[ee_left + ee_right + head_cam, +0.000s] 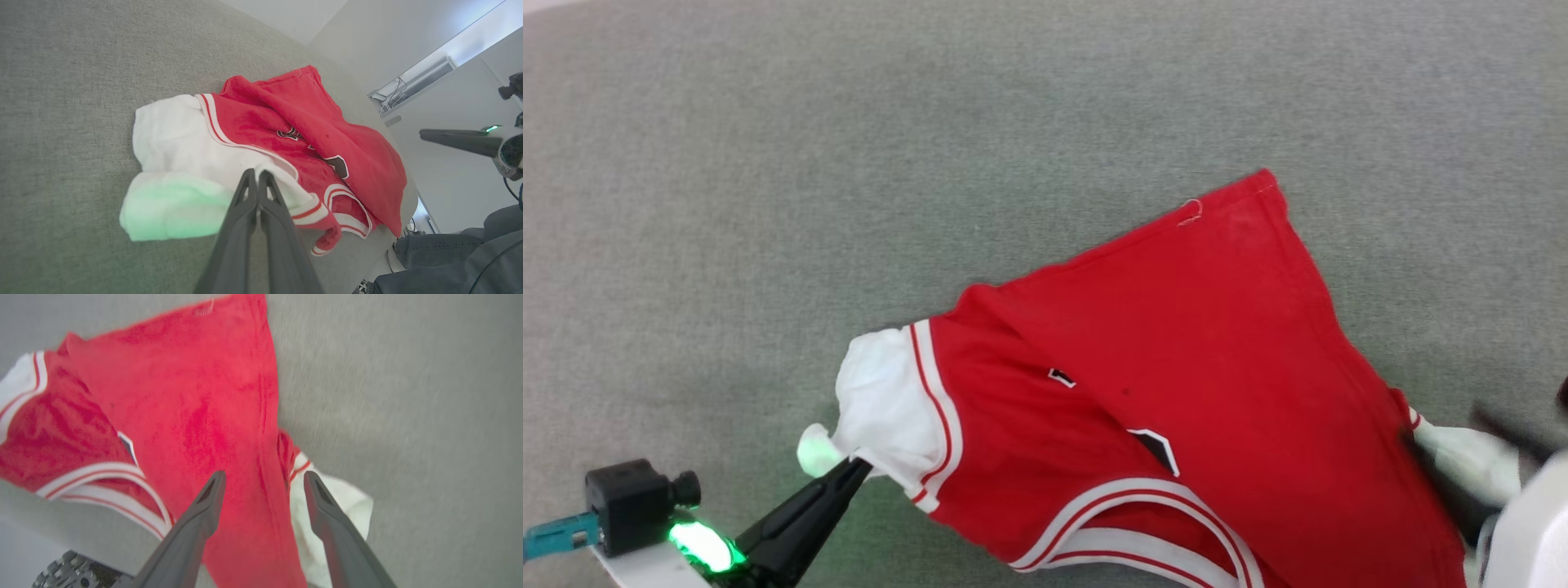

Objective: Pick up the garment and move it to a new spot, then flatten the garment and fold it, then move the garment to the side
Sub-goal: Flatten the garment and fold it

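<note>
Nearest, at seven o'clock of the head view: left gripper (pixel 854 472), fingers pressed tight together, pinching the edge of a white sleeve (pixel 882 400) drawn to a point at the tips. Green glow from the wrist light on the sleeve's loose end.

At four o'clock, blurred against the frame edge: right gripper (pixel 263 475). In its own wrist view released, fingers spread wide, grasping nothing, over the red side edge. Second white sleeve (pixel 347 506) just beside, at three o'clock of the tips.

Between the two, from centre down to five o'clock: garment (pixel 1217 351), a red jersey lying on the grey cloth tabletop (pixel 768 204). A red layer folded over the chest, partly covering the white-and-black letters (pixel 1158 447). Striped neck trim (pixel 1127 510) at six o'clock.

Farthest, toward one o'clock: hem corner (pixel 1262 178), flat on the cloth.
</note>
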### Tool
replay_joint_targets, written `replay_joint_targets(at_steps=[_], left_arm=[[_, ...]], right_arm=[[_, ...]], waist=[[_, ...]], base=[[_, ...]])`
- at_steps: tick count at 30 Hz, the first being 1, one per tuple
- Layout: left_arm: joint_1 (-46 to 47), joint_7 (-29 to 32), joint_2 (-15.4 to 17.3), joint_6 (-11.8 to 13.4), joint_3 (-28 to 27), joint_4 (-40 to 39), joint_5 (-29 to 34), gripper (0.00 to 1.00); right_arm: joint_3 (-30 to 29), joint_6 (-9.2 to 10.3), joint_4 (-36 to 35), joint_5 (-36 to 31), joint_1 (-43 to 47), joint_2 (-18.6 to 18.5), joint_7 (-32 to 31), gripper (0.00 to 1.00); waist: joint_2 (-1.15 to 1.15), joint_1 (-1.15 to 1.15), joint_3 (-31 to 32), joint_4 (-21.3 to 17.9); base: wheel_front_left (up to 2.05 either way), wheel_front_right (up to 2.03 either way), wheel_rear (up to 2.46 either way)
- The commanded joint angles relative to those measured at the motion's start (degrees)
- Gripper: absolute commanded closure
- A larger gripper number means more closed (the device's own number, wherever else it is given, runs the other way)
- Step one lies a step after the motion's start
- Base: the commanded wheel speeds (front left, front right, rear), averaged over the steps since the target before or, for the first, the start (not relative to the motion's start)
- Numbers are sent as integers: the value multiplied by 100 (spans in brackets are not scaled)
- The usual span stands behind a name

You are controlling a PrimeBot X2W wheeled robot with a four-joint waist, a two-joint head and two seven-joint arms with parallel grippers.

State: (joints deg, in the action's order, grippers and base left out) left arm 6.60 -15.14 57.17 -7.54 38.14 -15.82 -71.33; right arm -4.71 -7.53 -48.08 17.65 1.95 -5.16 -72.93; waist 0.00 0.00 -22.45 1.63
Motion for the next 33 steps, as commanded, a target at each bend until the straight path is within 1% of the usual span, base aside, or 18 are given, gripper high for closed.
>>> replay_joint_targets(at_steps=[1,2,4,8,11,15,18,20,22,25,26,27,28,30,33], left_arm=[[91,5,-48,11,3,-7,-3,100],[133,5,-63,11,30,-17,-2,100],[214,5,-83,11,79,-19,4,100],[453,5,-127,11,194,-38,0,100],[628,5,-160,11,298,-49,-8,100],[841,5,-206,11,461,-20,-6,100],[932,5,-243,11,524,31,-37,100],[941,5,-250,11,535,45,-46,100],[969,5,-258,11,544,74,-65,100],[973,5,-260,11,538,90,-81,100],[982,5,-256,11,532,100,-82,100],[994,5,-250,11,520,114,-92,100],[1004,5,-244,11,506,125,-103,100],[1043,4,-219,11,480,147,-106,100],[1196,4,-140,11,490,156,-87,100]], right_arm=[[-57,9,96,-40,-548,-59,13,0],[-93,9,232,-122,-943,-104,73,0],[61,9,674,-378,-1673,-193,259,0],[510,9,1909,-900,-2910,-278,734,0],[715,9,2925,-1242,-3538,-271,1072,0],[815,9,4098,-1506,-3970,-283,1192,0],[757,9,4651,-1457,-4071,-193,1163,0],[744,9,4777,-1434,-4077,-175,1129,0],[646,9,5079,-1390,-4017,-94,944,0],[631,9,5166,-1368,-3928,-59,815,0],[659,9,5157,-1365,-3917,-58,799,48],[620,9,5126,-1379,-3927,-51,839,67],[573,9,5098,-1371,-3951,-31,906,100],[543,9,5032,-1331,-4055,17,1100,100],[480,9,4950,-1279,-4332,88,1598,100]], waist=[[0,0,-62,102],[0,0,-97,144],[0,0,-163,212],[0,0,-340,370],[0,0,-467,492],[0,0,-569,649],[0,0,-607,713],[0,0,-611,724],[0,0,-629,738],[0,0,-637,732],[0,0,-642,725],[0,0,-647,713],[0,0,-651,698],[0,0,-657,663],[0,0,-664,608]], base=[[0,0,0],[0,0,0],[0,0,0],[0,0,0],[0,0,0],[0,0,0],[0,0,0],[0,0,0],[0,0,0],[0,0,0],[0,0,0],[0,0,0],[0,0,0],[0,0,0],[0,0,0]])
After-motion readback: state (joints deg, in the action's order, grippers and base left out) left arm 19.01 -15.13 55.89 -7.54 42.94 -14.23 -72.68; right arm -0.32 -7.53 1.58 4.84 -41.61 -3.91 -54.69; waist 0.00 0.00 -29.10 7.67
